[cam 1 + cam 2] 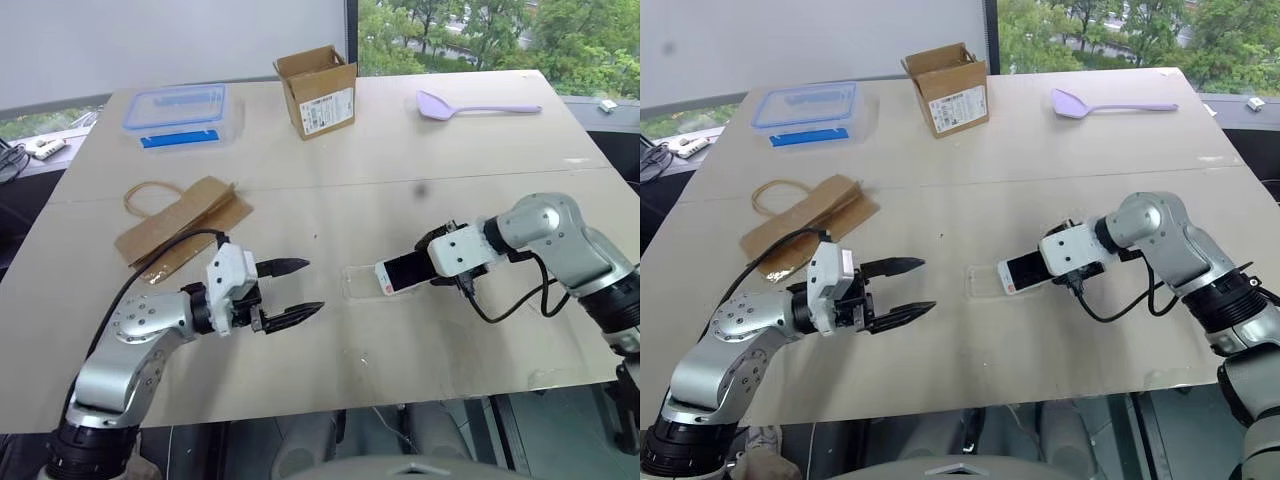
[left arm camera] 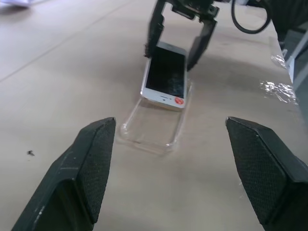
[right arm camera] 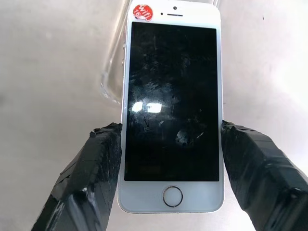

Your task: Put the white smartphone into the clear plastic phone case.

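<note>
Right tool (image 3: 171, 159) grips white smartphone (image 3: 172, 110) by its sides, tilted over clear plastic phone case (image 2: 153, 129). Left tool (image 1: 293, 289) wide open, empty.

Clear plastic phone case (image 2: 153, 126) nearly invisible on table (image 1: 400, 200), outline faint; far end hidden under white smartphone (image 3: 172, 110). In right wrist view, case mostly covered by phone, one glinting edge visible. Print on cardboard box (image 1: 318, 90) label too small to read. Small white object (image 1: 607, 104) at table's far right corner unidentifiable.
</note>
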